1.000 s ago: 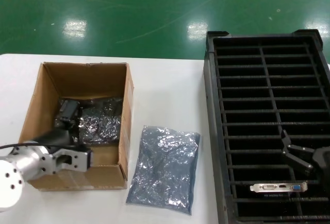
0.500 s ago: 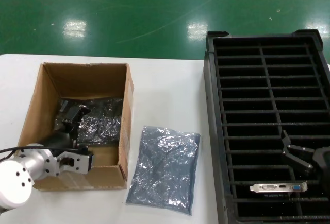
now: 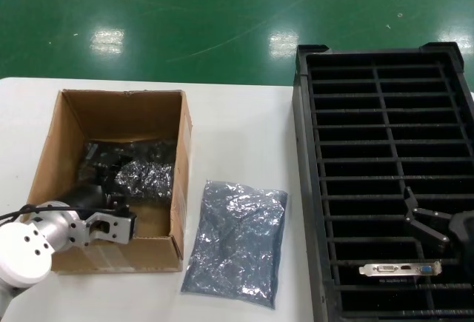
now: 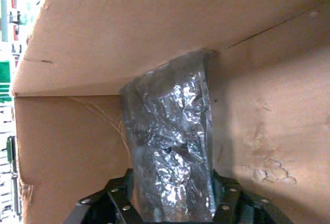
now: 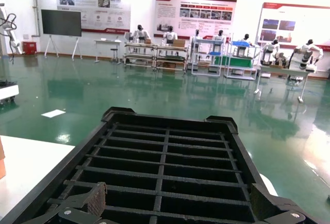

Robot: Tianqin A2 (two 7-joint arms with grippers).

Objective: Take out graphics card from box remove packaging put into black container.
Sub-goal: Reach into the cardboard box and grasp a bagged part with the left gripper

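My left gripper [image 3: 112,183] is inside the brown cardboard box [image 3: 118,107] and is closing on a crinkled silver packaging bag [image 3: 146,177]. In the left wrist view the bag [image 4: 170,141] stands between the jaws of my left gripper [image 4: 172,211], against the box's wall [image 4: 154,23]. What the bag holds is hidden. My right gripper [image 3: 428,226] is open and empty over the near end of the black container [image 3: 381,61]. A bare graphics card [image 3: 400,269] stands in a near slot, its silver bracket up.
A second silver bag [image 3: 235,240] lies flat on the white table between box and container. No other wrapping lies on the box's floor. The right wrist view shows the container's empty slots [image 5: 165,152] past my right gripper [image 5: 180,199].
My left gripper has gone lower into the box and is closing on the bag. The bag has not been lifted yet. The right arm has not moved.
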